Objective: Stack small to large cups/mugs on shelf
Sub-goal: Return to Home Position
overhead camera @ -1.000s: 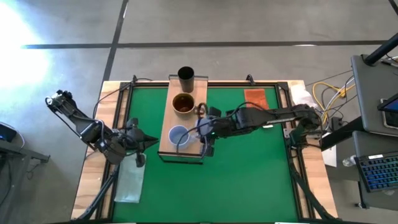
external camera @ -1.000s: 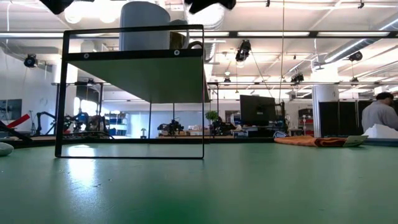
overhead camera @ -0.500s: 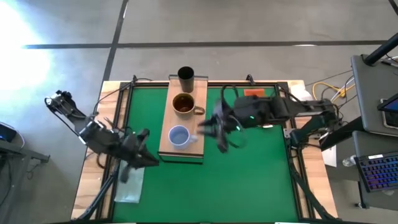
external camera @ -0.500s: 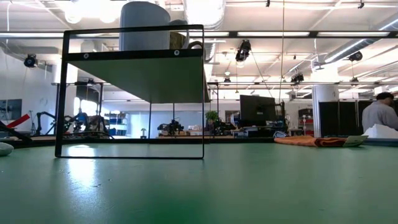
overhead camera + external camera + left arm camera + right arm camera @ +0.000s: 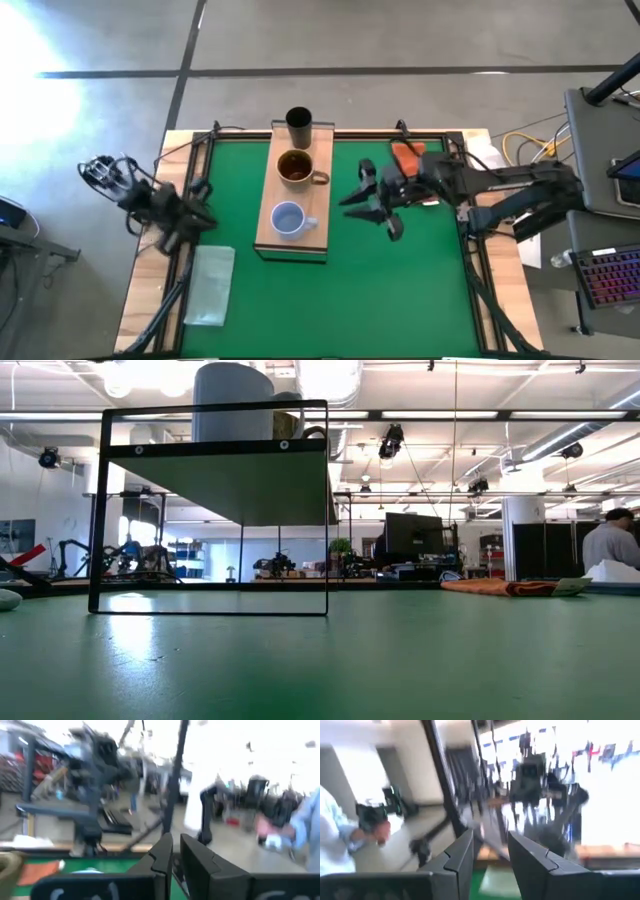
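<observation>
The shelf (image 5: 305,238) is a long light-wood board on a dark frame at the table's middle; the low view shows it raised (image 5: 215,448). Three cups stand upright on it in a row. The black cup (image 5: 299,122) is at the far end, the brown mug (image 5: 295,167) in the middle, and the pale blue-grey mug (image 5: 288,219) at the near end (image 5: 232,400). My right gripper (image 5: 372,211) is open and empty, right of the shelf above the green mat. My left gripper (image 5: 197,203) is shut and empty at the table's left edge.
An orange-brown cloth (image 5: 410,155) lies at the far right of the mat (image 5: 500,587). A folded pale cloth (image 5: 210,285) lies at the near left edge. A person (image 5: 612,542) stands in the room beyond the table. Bare green mat lies near and right of the shelf.
My right gripper has drawn away from the pale blue-grey mug toward the table's right edge; the mug stays on the shelf's near end. My left gripper has pulled back from beside the shelf toward the table's left and far edges.
</observation>
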### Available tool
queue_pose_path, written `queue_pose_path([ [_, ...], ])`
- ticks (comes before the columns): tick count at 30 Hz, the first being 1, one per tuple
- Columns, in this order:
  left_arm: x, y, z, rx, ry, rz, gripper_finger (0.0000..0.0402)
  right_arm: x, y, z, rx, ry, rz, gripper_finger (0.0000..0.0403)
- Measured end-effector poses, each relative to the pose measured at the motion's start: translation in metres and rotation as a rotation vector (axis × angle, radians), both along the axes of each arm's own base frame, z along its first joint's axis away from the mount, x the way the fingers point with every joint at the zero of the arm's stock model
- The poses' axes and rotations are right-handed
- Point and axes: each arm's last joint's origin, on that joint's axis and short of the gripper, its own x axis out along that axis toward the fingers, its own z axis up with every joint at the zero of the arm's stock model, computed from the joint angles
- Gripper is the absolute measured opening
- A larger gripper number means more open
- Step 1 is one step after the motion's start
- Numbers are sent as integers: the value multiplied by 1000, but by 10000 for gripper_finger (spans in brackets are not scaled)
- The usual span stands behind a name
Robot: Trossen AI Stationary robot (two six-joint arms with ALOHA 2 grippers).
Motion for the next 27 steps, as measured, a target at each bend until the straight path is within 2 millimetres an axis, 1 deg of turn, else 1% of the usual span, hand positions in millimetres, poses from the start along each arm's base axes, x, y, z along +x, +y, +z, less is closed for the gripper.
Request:
queue_pose_path([
  [1, -6, 4, -5, -5, -17, 12, 22, -6, -5, -7, 5, -43, -6, 116],
  [2, -10, 7, -11, -3, -32, 22, 22, -11, -9, -17, 9, -50, -18, 116],
  [4, -20, 13, -18, -11, -83, 30, 22, -23, -16, -37, 29, -21, -41, 116],
  [5, -24, 16, -21, -9, -100, 29, 22, -30, -18, -44, 39, -9, -51, 115],
  [6, -26, 17, -29, 9, -89, 30, 22, -38, -21, -50, 49, -5, -60, 114],
  [7, -28, 19, -37, 23, -84, 36, 22, -47, -23, -54, 58, -9, -66, 114],
  [8, -30, 20, -39, 23, -97, 50, 22, -55, -25, -57, 69, -18, -73, 114],
  [10, -25, 19, -46, 53, -22, 119, 22, -70, -29, -69, 81, -6, -115, 114],
  [14, -24, 20, -48, 31, 22, 140, 22, -101, -32, -86, 91, -27, -235, 116],
  [16, -24, 20, -51, 35, 36, 161, 22, -116, -32, -93, 109, -53, -264, 115],
  [18, -25, 21, -49, 29, 30, 159, 22, -128, -32, -103, 137, -56, -270, 113],
  [20, -27, 23, -44, 25, 27, 165, 22, -137, -32, -110, 162, -61, -269, 111],
  [22, -28, 23, -47, 34, 50, 171, 22, -144, -32, -113, 175, -82, -266, 111],
  [27, -28, 23, -46, 21, 48, 174, 22, -155, -33, -135, 157, -73, -296, 113],
])
